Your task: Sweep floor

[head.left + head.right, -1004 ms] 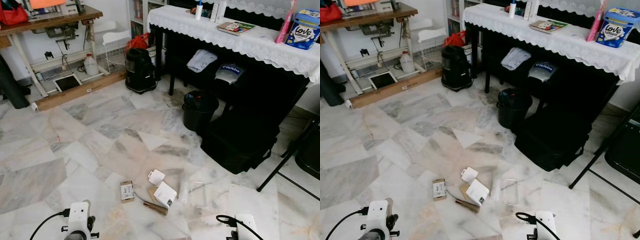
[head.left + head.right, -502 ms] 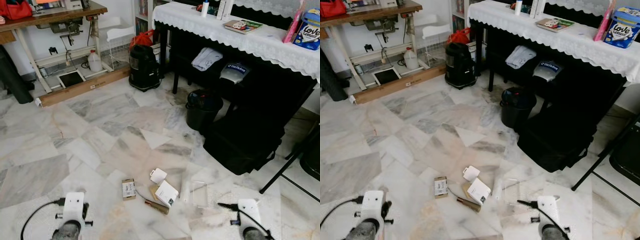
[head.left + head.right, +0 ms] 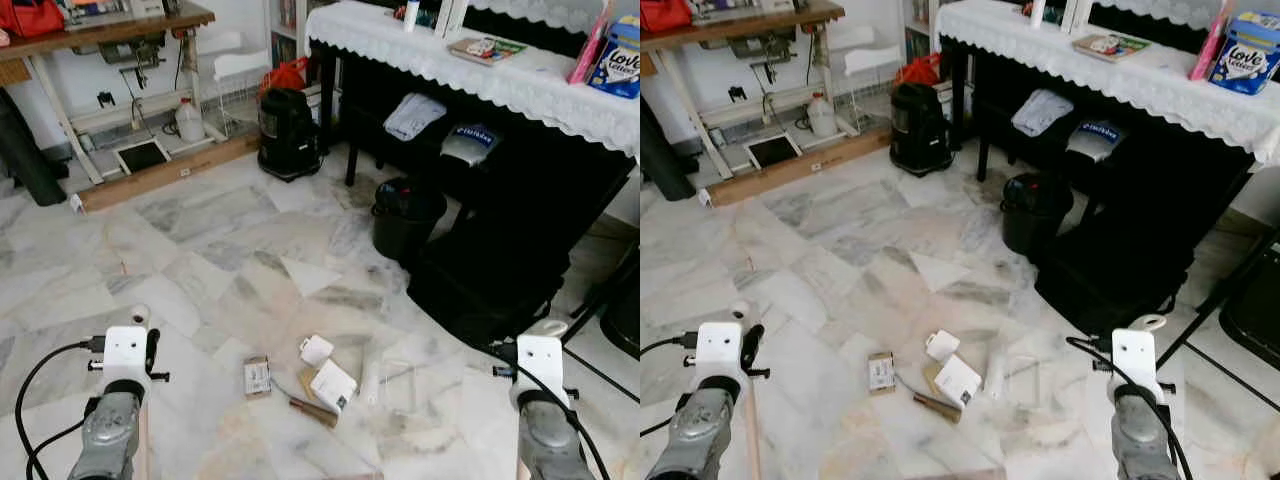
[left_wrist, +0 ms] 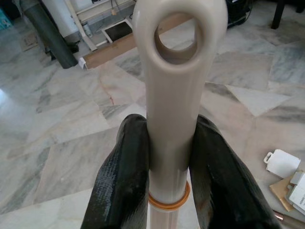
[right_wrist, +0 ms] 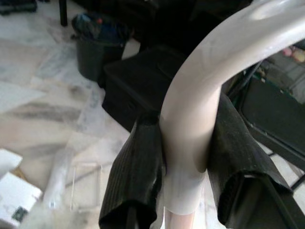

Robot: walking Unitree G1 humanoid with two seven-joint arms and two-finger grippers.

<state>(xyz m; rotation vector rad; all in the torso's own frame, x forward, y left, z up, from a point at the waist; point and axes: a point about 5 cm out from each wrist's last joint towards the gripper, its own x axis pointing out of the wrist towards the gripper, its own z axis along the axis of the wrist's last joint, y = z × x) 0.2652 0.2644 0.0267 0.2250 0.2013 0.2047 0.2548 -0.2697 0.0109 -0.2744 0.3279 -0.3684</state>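
Note:
Litter lies on the marble floor ahead: a small cardboard box (image 3: 257, 376), a white box (image 3: 331, 386), a white tag (image 3: 316, 350), a brown stick (image 3: 313, 412) and clear plastic packaging (image 3: 397, 385). My left gripper (image 4: 169, 143) is shut on a cream broom handle (image 4: 177, 81) with a hole in its end; it stands upright at the lower left (image 3: 140, 315). My right gripper (image 5: 186, 143) is shut on a curved cream handle (image 5: 214, 62), held up at the lower right (image 3: 548, 328). Both tools' lower ends are hidden.
A black bin (image 3: 405, 215) and a black bag (image 3: 490, 285) stand by the lace-covered table (image 3: 520, 85) on the right. A black canister (image 3: 288, 135) and a wooden plank (image 3: 165, 172) lie at the back. A folding chair leg (image 3: 600, 295) crosses the right edge.
Both arms have risen from the bottom edge and now stand higher, wider apart, with the handle tips showing above the wrists. The litter has stayed put.

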